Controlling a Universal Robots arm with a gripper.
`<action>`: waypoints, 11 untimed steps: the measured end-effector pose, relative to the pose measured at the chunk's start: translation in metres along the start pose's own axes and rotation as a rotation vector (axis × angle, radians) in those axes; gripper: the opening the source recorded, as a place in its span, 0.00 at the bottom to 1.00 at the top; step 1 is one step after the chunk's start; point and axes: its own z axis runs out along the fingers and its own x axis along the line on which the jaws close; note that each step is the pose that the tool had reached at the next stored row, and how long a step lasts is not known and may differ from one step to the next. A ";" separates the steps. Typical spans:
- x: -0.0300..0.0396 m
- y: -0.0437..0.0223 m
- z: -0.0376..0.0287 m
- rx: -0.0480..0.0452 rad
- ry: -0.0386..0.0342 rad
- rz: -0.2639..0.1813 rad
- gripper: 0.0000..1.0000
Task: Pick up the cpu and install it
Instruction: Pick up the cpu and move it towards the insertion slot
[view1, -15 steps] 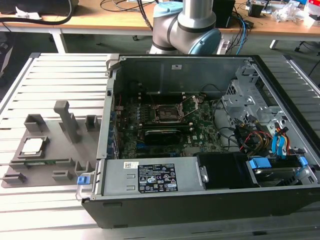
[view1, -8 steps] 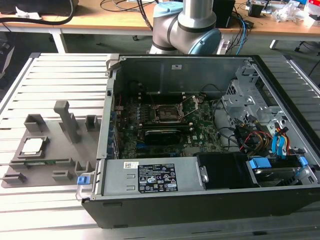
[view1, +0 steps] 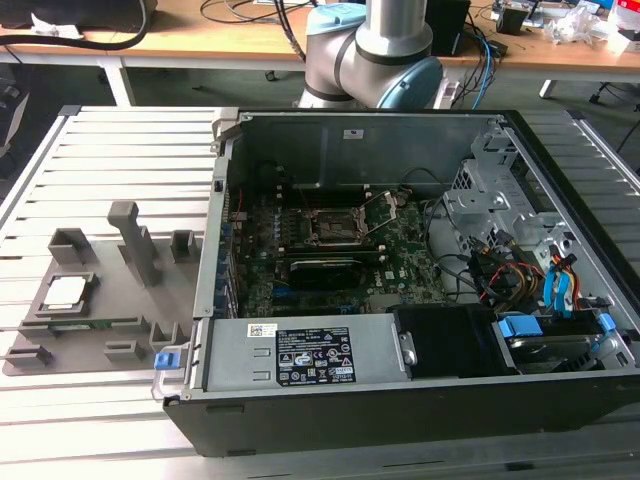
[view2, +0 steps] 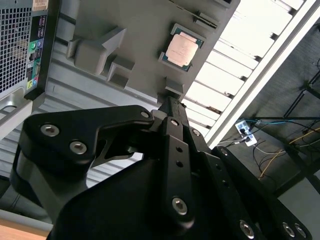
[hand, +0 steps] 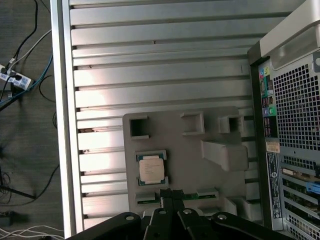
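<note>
The cpu (view1: 63, 291) is a small square chip with a silvery top. It lies flat in a recess of the grey fixture plate (view1: 100, 300) at the exterior view's left, outside the computer case. Both wrist views look down on the cpu (view2: 182, 48) (hand: 151, 169) from well above. My black gripper (view2: 169, 102) (hand: 169, 194) hangs over the fixture's edge, apart from the chip. Its fingers are pressed together and shut, with nothing between them. The dark metal-framed socket (view1: 330, 228) sits on the motherboard inside the open case.
The open computer case (view1: 420, 400) lies on a slatted aluminium table (view1: 110, 130), with cables and drive bays at its right end. The fixture plate carries upright grey posts (view1: 135, 240) and a thin green memory stick (view1: 62, 322). The arm's base (view1: 370, 55) stands behind the case.
</note>
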 end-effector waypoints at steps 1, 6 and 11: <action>0.0000 0.0000 0.0000 0.0000 0.0000 0.000 0.11; -0.0001 0.0000 0.0000 0.0000 0.0000 0.000 0.42; -0.0002 0.0000 0.0000 0.0000 0.0000 0.000 0.69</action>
